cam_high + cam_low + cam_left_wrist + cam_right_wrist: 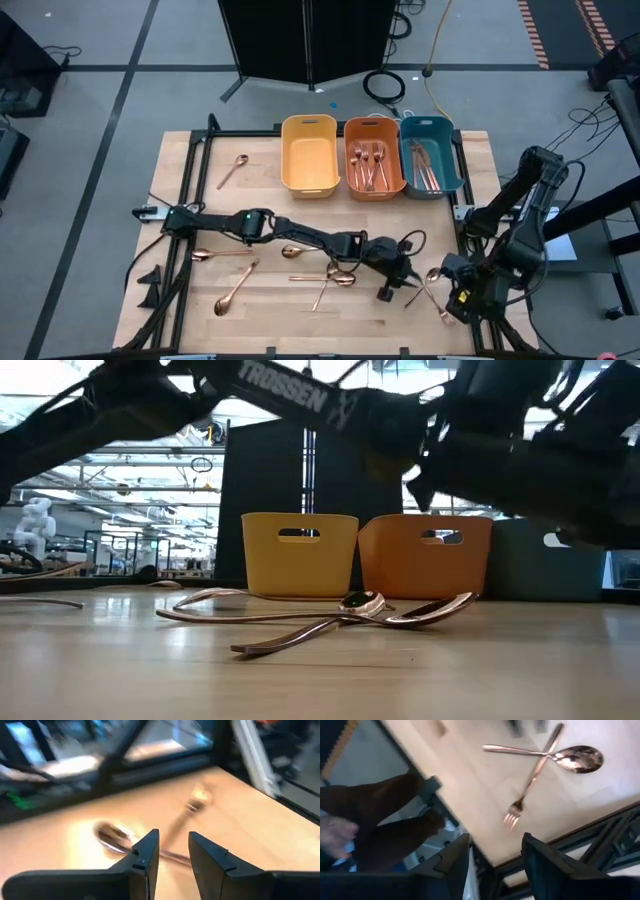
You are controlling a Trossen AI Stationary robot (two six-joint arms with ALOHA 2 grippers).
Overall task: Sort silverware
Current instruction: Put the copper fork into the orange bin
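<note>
Though blurred, left end effector (174,851) (parted) frames crossed silverware (165,832).

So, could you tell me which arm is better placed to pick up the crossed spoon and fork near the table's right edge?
Right: the left gripper hangs open beside the crossed spoon and fork; the right gripper points down at them from above.

The wooden table (200,165) carries a yellow bin (309,153), an orange bin (375,157), a teal bin (431,155), and scattered copper spoons (234,170) and a fork (530,780).
</note>
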